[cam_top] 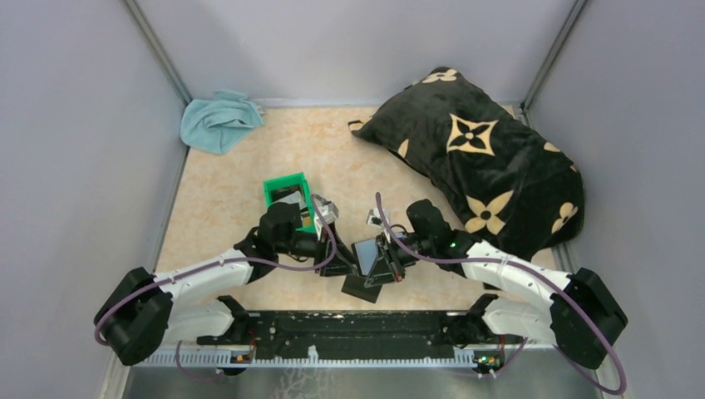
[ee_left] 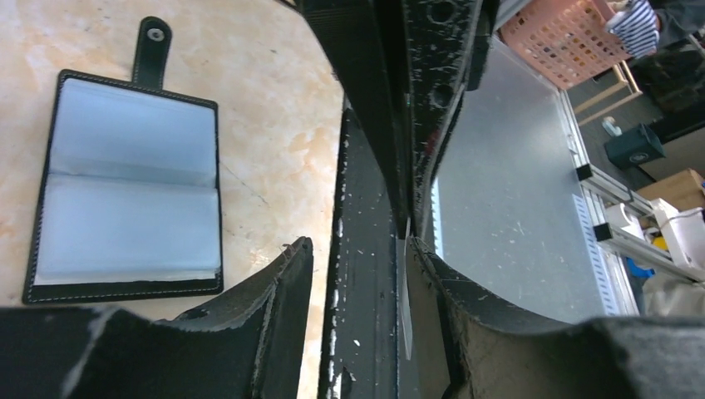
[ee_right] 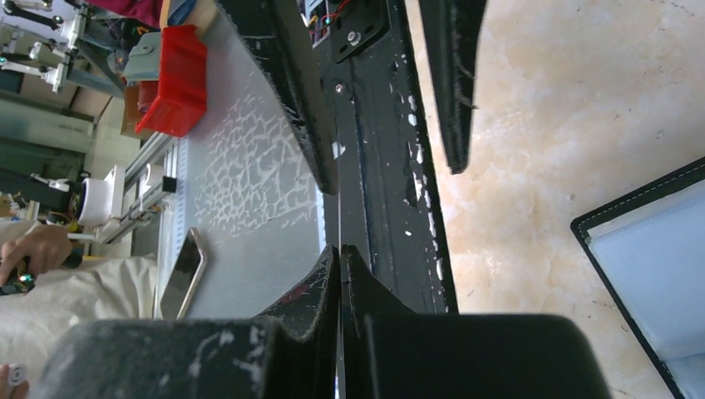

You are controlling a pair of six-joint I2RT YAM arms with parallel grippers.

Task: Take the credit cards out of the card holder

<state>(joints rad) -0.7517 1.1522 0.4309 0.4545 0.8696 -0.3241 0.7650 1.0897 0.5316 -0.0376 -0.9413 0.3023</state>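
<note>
The card holder (cam_top: pixel 363 288) lies open on the table near the front edge; its glossy grey-blue panels show in the left wrist view (ee_left: pixel 125 191) and at the right edge of the right wrist view (ee_right: pixel 657 249). My right gripper (cam_top: pixel 384 264) (ee_right: pixel 341 249) is shut on a thin pale credit card (cam_top: pixel 363 253) (ee_right: pixel 339 218), seen edge-on and held above the holder. My left gripper (cam_top: pixel 345 262) (ee_left: pixel 359 245) is open and straddles the same card (ee_left: pixel 406 291), which lies against its right finger (ee_left: pixel 441 283). No other cards show clearly.
A green bin (cam_top: pixel 287 195) stands just behind the left gripper, with something dark inside. A blue cloth (cam_top: pixel 218 120) lies at the back left. A large black patterned pillow (cam_top: pixel 482 158) fills the back right. The black base rail (cam_top: pixel 349 324) runs along the near edge.
</note>
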